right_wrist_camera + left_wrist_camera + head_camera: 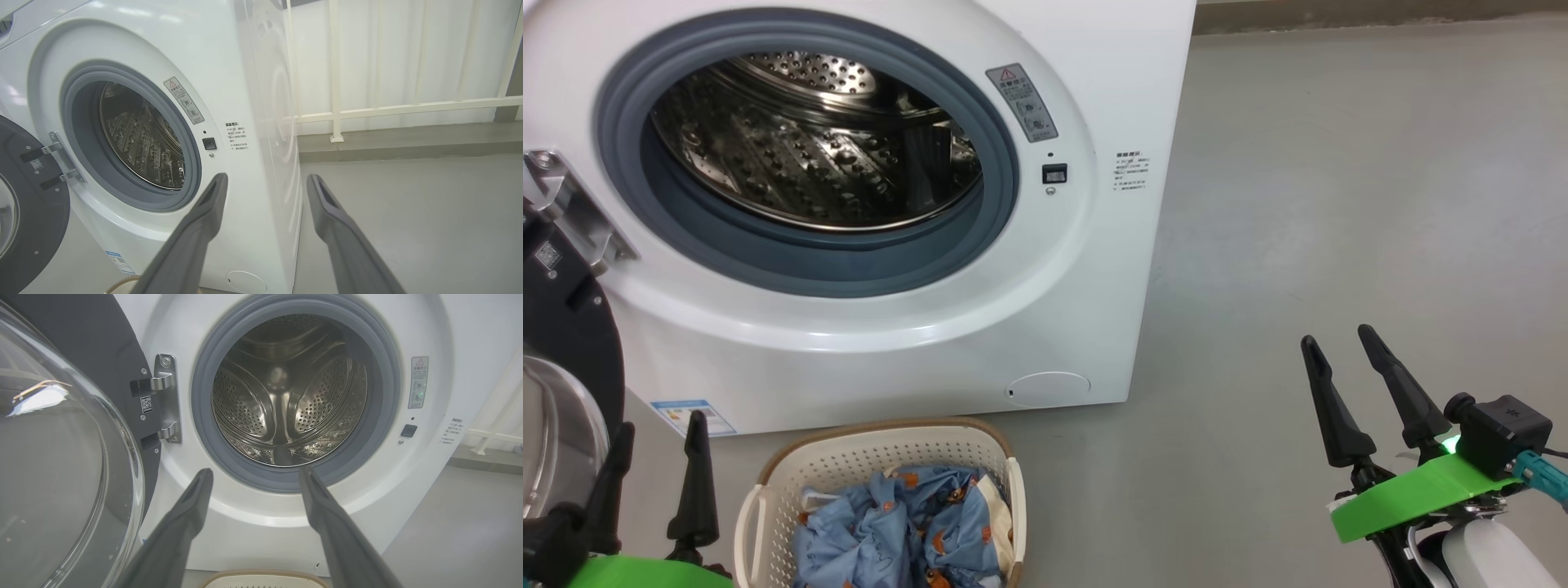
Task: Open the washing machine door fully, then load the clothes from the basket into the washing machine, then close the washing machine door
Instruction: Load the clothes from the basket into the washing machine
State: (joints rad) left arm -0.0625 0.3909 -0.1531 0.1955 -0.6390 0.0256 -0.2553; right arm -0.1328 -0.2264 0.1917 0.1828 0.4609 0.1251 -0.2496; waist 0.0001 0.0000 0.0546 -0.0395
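Observation:
The white washing machine point(1029, 310) stands with its steel drum point(809, 139) bare and empty. Its black door point(560, 327) with the clear glass bowl point(49, 477) is swung out to the left on a metal hinge point(165, 398). On the floor in front sits the cream basket point(784, 482) holding the blue bear-print clothes point(898, 531). My left gripper point(658, 433) is open at the lower left, between door and basket, holding nothing. My right gripper point(1339, 339) is open over bare floor, right of the machine. In their wrist views, the left gripper point(255, 473) and right gripper point(265, 179) show empty gaps.
Grey floor point(1339, 163) stretches to the right of the machine. A white railing point(367, 110) with a pale curtain behind it runs along a low step at the back. The open door takes up the space at my left.

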